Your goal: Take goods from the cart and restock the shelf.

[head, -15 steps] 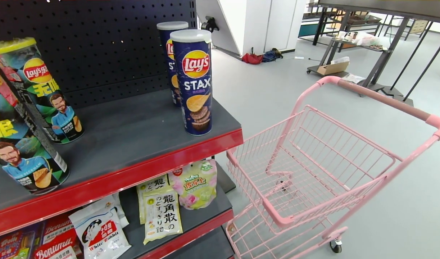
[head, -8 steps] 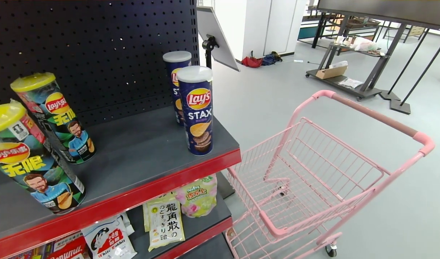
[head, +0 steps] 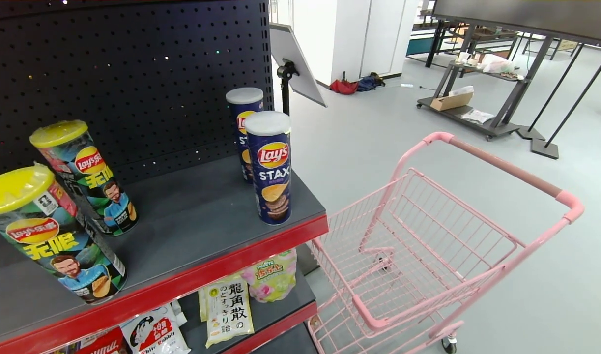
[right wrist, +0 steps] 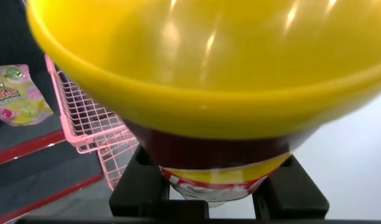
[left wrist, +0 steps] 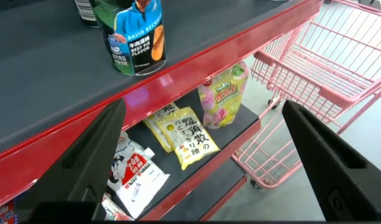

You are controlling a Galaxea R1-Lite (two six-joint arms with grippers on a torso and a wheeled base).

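Two yellow-lidded green chip cans [head: 49,236] stand at the left of the grey top shelf [head: 192,216]. Two blue chip cans [head: 271,169] stand near its right end. The pink wire cart [head: 497,164] sits to the right of the shelf, its basket bare in the head view. My left gripper [left wrist: 203,155] hangs open in front of the red shelf edge, below a green can [left wrist: 133,34]. My right gripper [right wrist: 218,186] is shut on a red chip can [right wrist: 215,74] with a yellow lid, with the cart [right wrist: 84,118] behind it.
Snack bags [head: 229,307] lie on the lower shelf, one pale green and pink bag [left wrist: 223,93] nearest the cart. A tilted sign board on a stand [head: 295,64] rises behind the shelf end. A black rolling rack [head: 477,113] stands far back. Bare grey floor surrounds the cart.
The head camera has shifted, so the whole picture slid downward and more of the pegboard shows. The cans, bags and cart keep their places relative to each other.
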